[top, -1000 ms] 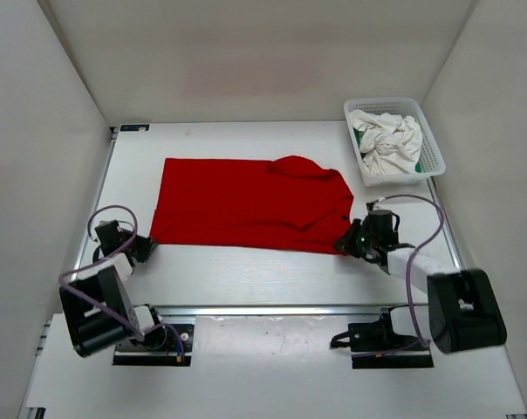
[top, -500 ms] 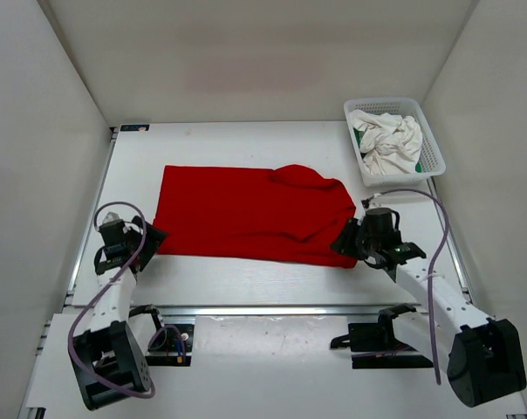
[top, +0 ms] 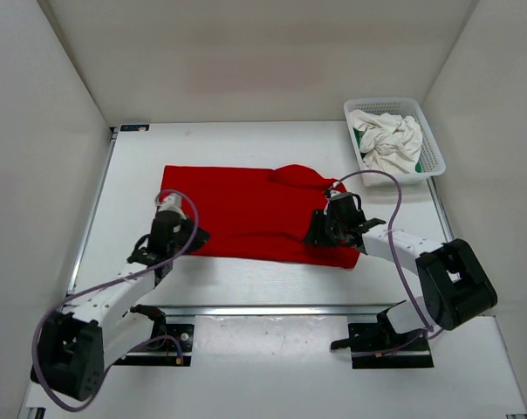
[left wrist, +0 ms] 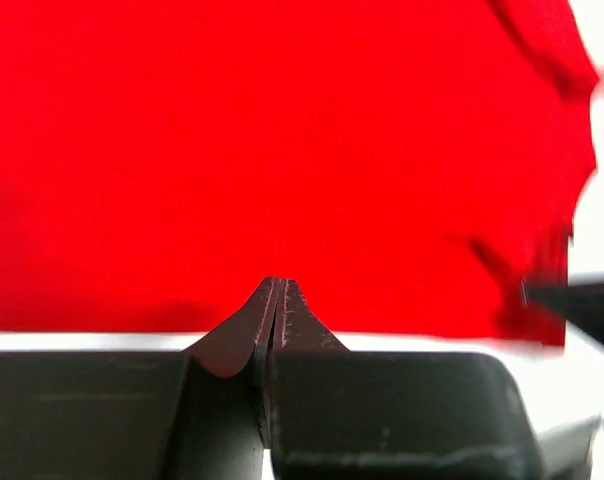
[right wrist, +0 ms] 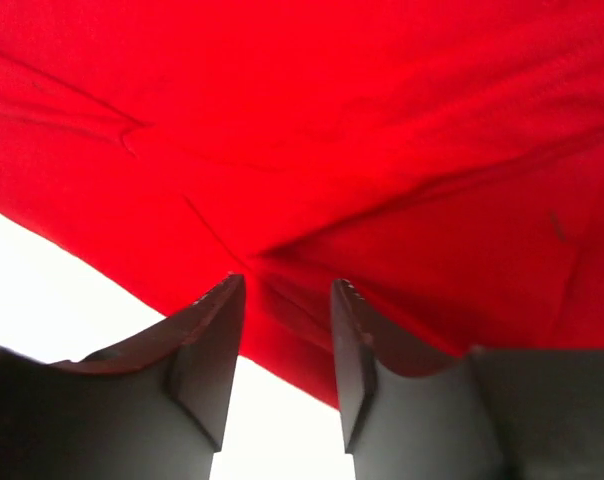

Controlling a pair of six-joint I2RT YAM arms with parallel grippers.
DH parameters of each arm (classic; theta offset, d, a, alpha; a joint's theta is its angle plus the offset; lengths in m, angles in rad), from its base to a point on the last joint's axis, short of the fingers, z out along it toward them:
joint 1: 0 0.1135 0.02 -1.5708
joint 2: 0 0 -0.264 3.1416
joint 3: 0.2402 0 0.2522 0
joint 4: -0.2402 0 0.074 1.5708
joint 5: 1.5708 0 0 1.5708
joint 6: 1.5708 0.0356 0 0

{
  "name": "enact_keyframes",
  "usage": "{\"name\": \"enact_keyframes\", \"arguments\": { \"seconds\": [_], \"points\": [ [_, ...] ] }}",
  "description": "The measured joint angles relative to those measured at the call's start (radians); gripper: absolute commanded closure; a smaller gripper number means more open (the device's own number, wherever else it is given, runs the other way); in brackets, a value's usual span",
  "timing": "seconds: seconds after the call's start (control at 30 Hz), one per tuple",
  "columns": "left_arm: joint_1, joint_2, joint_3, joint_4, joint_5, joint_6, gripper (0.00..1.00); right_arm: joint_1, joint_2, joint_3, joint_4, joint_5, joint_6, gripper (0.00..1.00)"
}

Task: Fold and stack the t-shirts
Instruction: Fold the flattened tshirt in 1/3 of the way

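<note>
**Item 1, left gripper (left wrist: 275, 288).** A black two-finger tool at the near-left edge of the bright red soft cloth t-shirt (top: 246, 209). We see its jaws pressed together, tips over the hem. We cannot tell whether any cloth is nipped between them.

**Item 2, the red t-shirt, our landmark.** It lies spread on the white flat table (top: 246, 284), long side running left to right, with a rumpled hump at its far-right part. We judge it light, limp and in no way fragile, with enough friction not to slide from the pads. From a single hold it will sag and drag. We would therefore take it at two matching points along the near hem or at the corners, pinching the edge only.

**Item 3, right gripper (right wrist: 282, 290).** It sits at the near-right edge of the red t-shirt. Its jaws are parted with a moderate gap over wrinkled cloth, and nothing is clamped.

**Item 4, white plastic mesh basket (top: 434, 150).** It stands beyond the far-right corner of the red t-shirt, apart from it. It holds a crumpled white cloth t-shirt (top: 387, 140), with a sliver of green cloth (top: 418, 165) showing at its edge. We judge both of these unfolded.
</note>
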Motion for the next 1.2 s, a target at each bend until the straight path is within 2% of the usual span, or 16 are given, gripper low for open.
{"name": "enact_keyframes", "arguments": {
  "seconds": [0.07, 0.13, 0.23, 0.3, 0.37, 0.4, 0.5, 0.6, 0.77, 0.87, 0.9, 1.03, 1.13, 1.2],
  "points": [
    [-0.099, 0.050, 0.002, 0.045, -0.011, -0.010, 0.92, 0.002, 0.024, 0.009, 0.019, -0.009, 0.008, 0.61],
    [-0.138, 0.117, 0.003, 0.092, -0.013, -0.024, 0.92, 0.004, 0.045, 0.014, 0.043, -0.020, 0.014, 0.61],
    [-0.144, 0.200, 0.003, 0.140, -0.016, -0.038, 0.91, 0.004, 0.075, 0.015, 0.077, -0.040, 0.025, 0.63],
    [-0.145, 0.233, 0.002, 0.161, -0.022, -0.040, 0.92, 0.004, 0.097, 0.015, 0.097, -0.050, 0.035, 0.72],
    [-0.141, 0.244, -0.005, 0.184, -0.024, -0.040, 0.92, 0.003, 0.108, 0.016, 0.109, -0.058, 0.043, 0.75],
    [-0.135, 0.246, -0.012, 0.194, -0.023, -0.040, 0.92, 0.002, 0.111, 0.019, 0.111, -0.059, 0.046, 0.82],
    [-0.105, 0.244, -0.040, 0.224, -0.018, -0.040, 0.93, -0.004, 0.142, 0.053, 0.110, -0.061, 0.042, 0.92],
    [-0.067, 0.234, -0.085, 0.229, -0.015, -0.040, 0.93, -0.009, 0.189, 0.119, 0.111, -0.059, 0.034, 0.92],
    [-0.079, 0.206, -0.101, 0.224, -0.014, -0.042, 0.92, -0.028, 0.309, 0.281, 0.099, -0.063, 0.014, 0.98],
    [-0.086, 0.192, -0.101, 0.226, -0.013, -0.049, 0.93, -0.042, 0.382, 0.378, 0.094, -0.071, 0.013, 0.89],
    [-0.090, 0.191, -0.101, 0.226, -0.013, -0.052, 0.93, -0.042, 0.401, 0.406, 0.092, -0.073, 0.013, 0.79],
    [-0.118, 0.179, -0.101, 0.220, -0.017, -0.057, 0.92, -0.040, 0.425, 0.454, 0.079, -0.066, 0.011, 0.62],
    [-0.136, 0.173, -0.090, 0.208, -0.021, -0.056, 0.92, -0.023, 0.395, 0.431, 0.068, -0.041, 0.004, 0.60],
    [-0.146, 0.174, -0.074, 0.197, -0.025, -0.055, 0.92, -0.005, 0.332, 0.376, 0.065, -0.019, 0.000, 0.64]
  ]
}}
